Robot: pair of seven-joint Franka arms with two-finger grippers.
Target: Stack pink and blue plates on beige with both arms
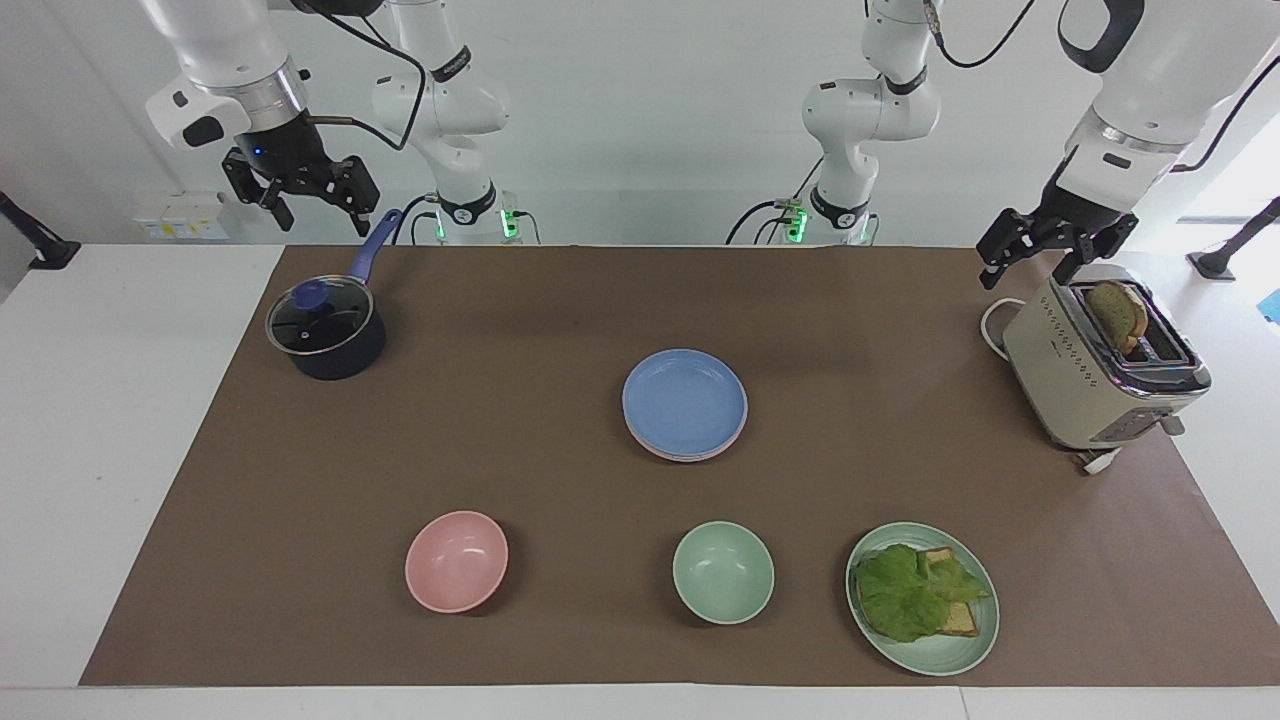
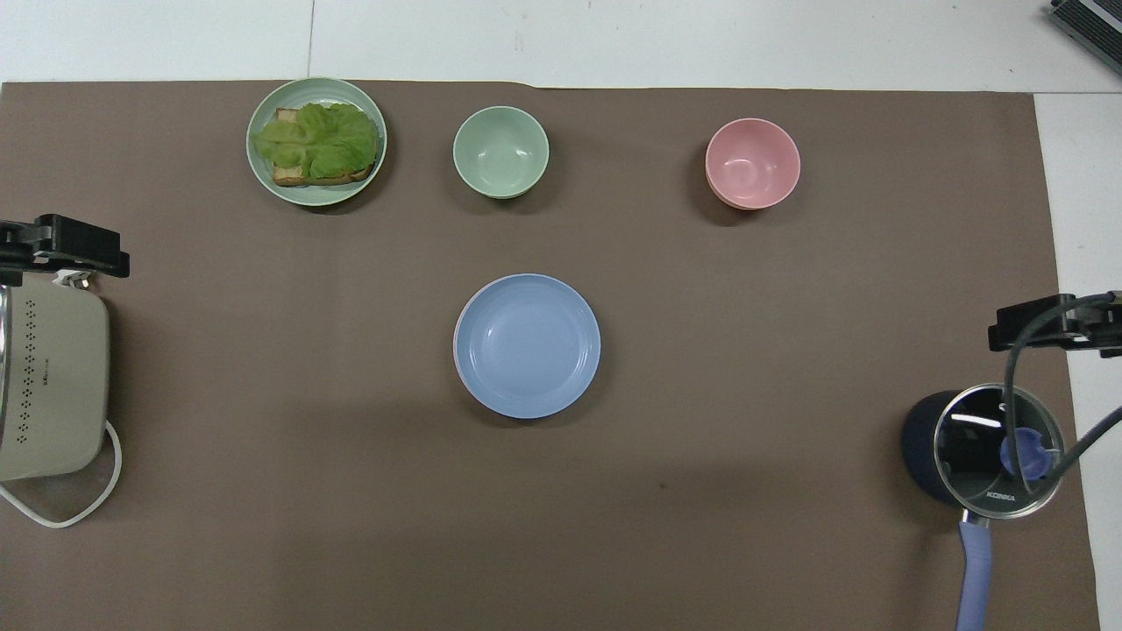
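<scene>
Blue plate (image 1: 685, 400) sits on top of a stack mid-surface (image 1: 520, 330), a pink plate (image 1: 668, 452) edge peeking out under it; the beige one can't be made out, presumably at the bottom. Stacking looks done. Plates look light, rigid, smooth — likely slippery; pinch at the raised rim, the only place to hold. Left end effector (image 1: 1030, 262) is released, empty, up over the toaster (image 1: 1085, 385). Right end effector (image 1: 312, 205) is released, empty, up above the pot (image 1: 325, 335) — neither near the stack.
</scene>
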